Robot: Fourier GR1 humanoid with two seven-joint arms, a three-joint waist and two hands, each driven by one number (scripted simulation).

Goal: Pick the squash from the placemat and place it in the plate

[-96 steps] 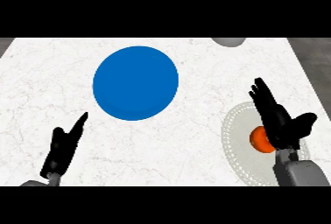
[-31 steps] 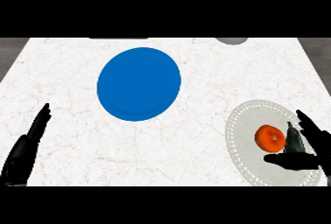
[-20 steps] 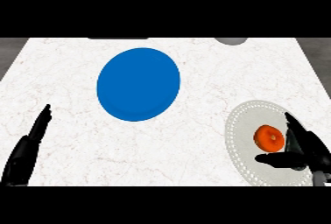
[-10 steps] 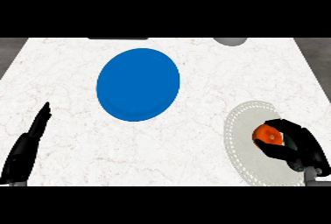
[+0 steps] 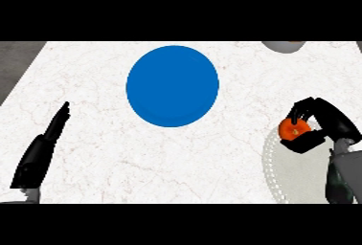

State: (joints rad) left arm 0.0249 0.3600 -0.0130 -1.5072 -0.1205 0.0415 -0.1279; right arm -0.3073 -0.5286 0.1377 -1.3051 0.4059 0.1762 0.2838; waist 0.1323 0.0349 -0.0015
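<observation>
The orange squash (image 5: 292, 129) is in my right hand (image 5: 326, 125), whose fingers and thumb curl round it, just above the far left edge of the grey placemat (image 5: 297, 172) at the right. The blue plate (image 5: 173, 85) lies on the counter to the upper left of the hand, with nothing on it. My left hand (image 5: 44, 150) rests open at the lower left, fingers straight and pointing up.
A grey round object (image 5: 283, 46) shows partly at the counter's far edge, upper right. The white marble counter (image 5: 127, 158) ends at a dark edge on the left.
My right hand came down beside the squash, curled round it and has lifted it up and left off the placemat's middle. The left hand has stayed at the lower left.
</observation>
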